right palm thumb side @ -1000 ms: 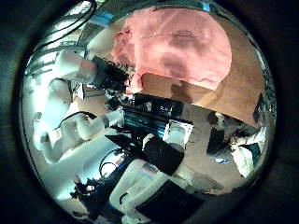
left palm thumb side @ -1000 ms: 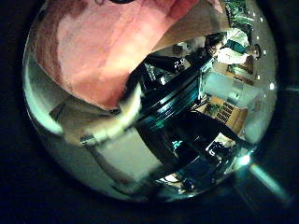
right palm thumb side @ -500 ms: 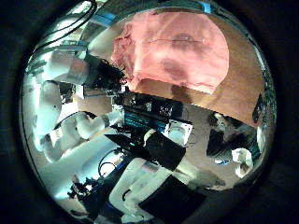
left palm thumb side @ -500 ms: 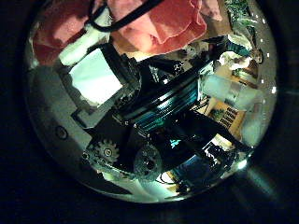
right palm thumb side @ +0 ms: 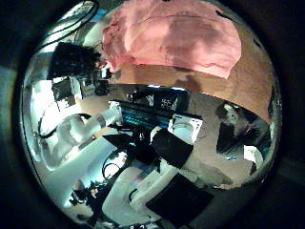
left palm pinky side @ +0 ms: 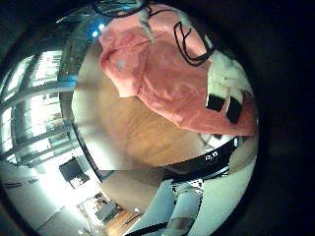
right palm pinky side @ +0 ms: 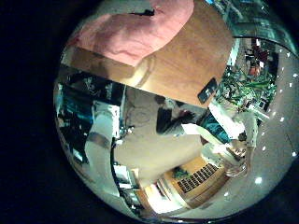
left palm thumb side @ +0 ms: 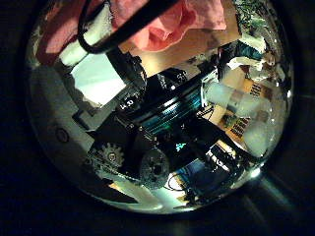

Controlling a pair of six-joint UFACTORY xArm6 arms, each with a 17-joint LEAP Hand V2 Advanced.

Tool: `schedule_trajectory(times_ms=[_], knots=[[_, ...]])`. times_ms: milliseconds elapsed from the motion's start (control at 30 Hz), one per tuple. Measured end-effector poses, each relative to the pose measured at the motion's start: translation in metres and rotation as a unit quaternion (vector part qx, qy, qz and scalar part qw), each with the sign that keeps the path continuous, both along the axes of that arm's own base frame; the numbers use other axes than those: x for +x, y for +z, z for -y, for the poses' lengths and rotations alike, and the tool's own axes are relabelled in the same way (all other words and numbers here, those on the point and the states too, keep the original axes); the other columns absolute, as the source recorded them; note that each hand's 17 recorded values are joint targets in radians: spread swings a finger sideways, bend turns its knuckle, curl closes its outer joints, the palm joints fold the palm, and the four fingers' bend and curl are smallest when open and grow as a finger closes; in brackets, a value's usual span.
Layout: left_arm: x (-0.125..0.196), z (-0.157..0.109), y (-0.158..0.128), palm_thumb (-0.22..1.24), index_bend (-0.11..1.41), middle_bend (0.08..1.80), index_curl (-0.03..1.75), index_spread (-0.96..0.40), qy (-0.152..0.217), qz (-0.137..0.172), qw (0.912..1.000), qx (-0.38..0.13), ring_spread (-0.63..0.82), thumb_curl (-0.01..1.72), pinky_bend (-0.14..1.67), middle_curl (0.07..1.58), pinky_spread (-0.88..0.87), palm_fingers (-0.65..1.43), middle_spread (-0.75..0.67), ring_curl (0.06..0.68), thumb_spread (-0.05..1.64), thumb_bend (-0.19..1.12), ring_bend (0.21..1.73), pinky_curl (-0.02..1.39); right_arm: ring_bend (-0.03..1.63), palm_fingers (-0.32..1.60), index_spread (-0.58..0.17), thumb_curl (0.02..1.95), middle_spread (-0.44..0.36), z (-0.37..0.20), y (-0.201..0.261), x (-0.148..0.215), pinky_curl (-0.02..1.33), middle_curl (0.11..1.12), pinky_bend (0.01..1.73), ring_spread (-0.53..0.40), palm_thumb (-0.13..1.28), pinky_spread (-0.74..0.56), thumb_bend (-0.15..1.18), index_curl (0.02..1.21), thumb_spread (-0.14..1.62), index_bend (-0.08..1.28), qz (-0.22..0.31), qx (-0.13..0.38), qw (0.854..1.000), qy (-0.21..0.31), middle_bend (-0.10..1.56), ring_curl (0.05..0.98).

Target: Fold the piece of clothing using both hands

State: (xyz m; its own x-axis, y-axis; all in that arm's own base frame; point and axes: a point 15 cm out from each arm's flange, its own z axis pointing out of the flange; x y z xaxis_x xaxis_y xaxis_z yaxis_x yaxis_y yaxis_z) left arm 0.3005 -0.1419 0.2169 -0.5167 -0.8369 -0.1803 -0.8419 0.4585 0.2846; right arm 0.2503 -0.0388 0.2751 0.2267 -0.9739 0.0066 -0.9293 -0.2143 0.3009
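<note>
Pink garment [right palm thumb side: 172, 38] lies bunched on the wooden table [left palm pinky side: 138, 133], near both palms. It looks soft, light and floppy; a hem corner should suit pinching best. Whether the left hand [left palm thumb side: 108, 93] or right hand is open, I cannot tell.

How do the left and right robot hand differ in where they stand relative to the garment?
The left robot hand rests fingers on the garment; no part of the right robot hand shows on it. The garment sits close to the left palm, but the right palm sees it farther off, past bare table. Both palms face the garment.
</note>
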Motion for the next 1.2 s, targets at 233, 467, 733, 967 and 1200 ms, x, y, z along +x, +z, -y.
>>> schedule_trajectory(times_ms=[233,467,733,967,1200], knots=[[0.02,-0.004,0.025,0.83,0.34,0.93,1.23,-0.7,0.005,0.007,0.9999,-0.009,-0.49,0.5,1.17,0.98,-0.64,1.11,-0.58,0.481,1.03,-0.02,1.31,0.56,0.69,0.24,-0.298,0.33,-0.042,0.005,-0.025,0.007,0.22,0.37,0.64,-0.046,0.47,0.3,-0.02,0.27,1.11,0.15,0.005,0.001,1.0,-0.008,0.26,0.245],[0.03,-0.013,0.031,0.82,0.3,0.91,1.3,-0.73,0.005,0.003,0.9999,-0.012,-0.49,0.51,1.17,0.99,-0.64,1.11,-0.6,0.479,1.03,-0.02,1.3,0.56,0.69,0.24,-0.296,0.33,-0.042,0.006,-0.041,0.011,0.22,0.37,0.65,-0.035,0.48,0.31,-0.02,0.27,1.11,0.16,-0.012,-0.001,1.0,-0.019,0.28,0.243],[0.047,-0.01,0.045,0.83,0.28,0.9,1.35,-0.74,0.004,0.011,0.9996,-0.025,-0.49,0.52,1.17,1.0,-0.64,1.12,-0.61,0.48,1.03,-0.02,1.31,0.55,0.69,0.24,-0.3,0.33,-0.043,0.007,-0.052,0.024,0.21,0.38,0.64,-0.032,0.48,0.32,-0.02,0.28,1.11,0.16,-0.004,-0.003,1.0,-0.025,0.28,0.241],[0.058,-0.002,0.063,0.83,0.26,0.89,1.38,-0.75,-0.004,0.012,0.9993,-0.035,-0.48,0.53,1.17,1.01,-0.63,1.13,-0.62,0.479,1.03,-0.02,1.3,0.55,0.7,0.24,-0.3,0.33,-0.043,0.008,-0.073,0.03,0.2,0.38,0.63,-0.027,0.48,0.32,-0.02,0.29,1.1,0.16,0.002,-0.006,0.999,-0.038,0.28,0.241],[0.063,-0.003,0.069,0.82,0.25,0.89,1.4,-0.75,-0.008,0.01,0.9992,-0.038,-0.49,0.53,1.17,1.01,-0.63,1.13,-0.62,0.478,1.04,-0.02,1.3,0.55,0.68,0.24,-0.298,0.33,-0.044,0.006,-0.101,0.033,0.19,0.38,0.61,-0.019,0.49,0.31,-0.02,0.3,1.09,0.17,-0.013,-0.015,0.999,-0.05,0.29,0.237]])
